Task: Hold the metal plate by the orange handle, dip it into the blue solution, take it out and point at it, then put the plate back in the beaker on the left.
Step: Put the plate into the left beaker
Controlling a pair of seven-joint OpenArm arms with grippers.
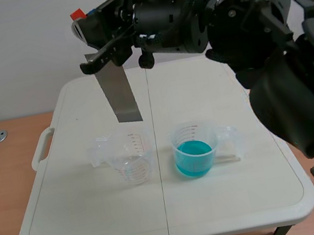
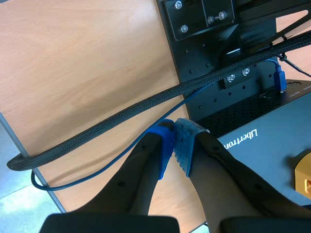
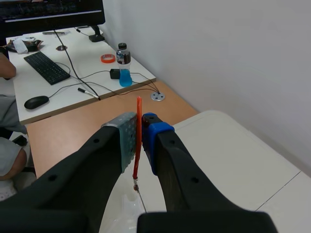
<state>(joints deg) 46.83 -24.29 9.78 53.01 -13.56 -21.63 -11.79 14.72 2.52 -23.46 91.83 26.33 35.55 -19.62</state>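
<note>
Hanging from the right gripper [image 3: 138, 127], whose fingers clamp its orange handle [image 3: 138, 145], the metal plate [image 1: 121, 93] is in the air just above the empty beaker [image 1: 129, 157] on the tabletop [image 1: 89, 217]; the beaker of blue solution [image 1: 193, 151] stands beside that one. Fingers of the left gripper [image 2: 174, 130] are pressed together, holding nothing.

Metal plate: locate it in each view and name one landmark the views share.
Scene view: the metal plate hangs tilted from the right gripper, just above the empty beaker.
Left wrist view: not in it.
Right wrist view: seen edge-on, its orange handle pressed between the right gripper's fingers.
Shared landmark: the white table, which shows in the scene and right wrist views only.
</note>
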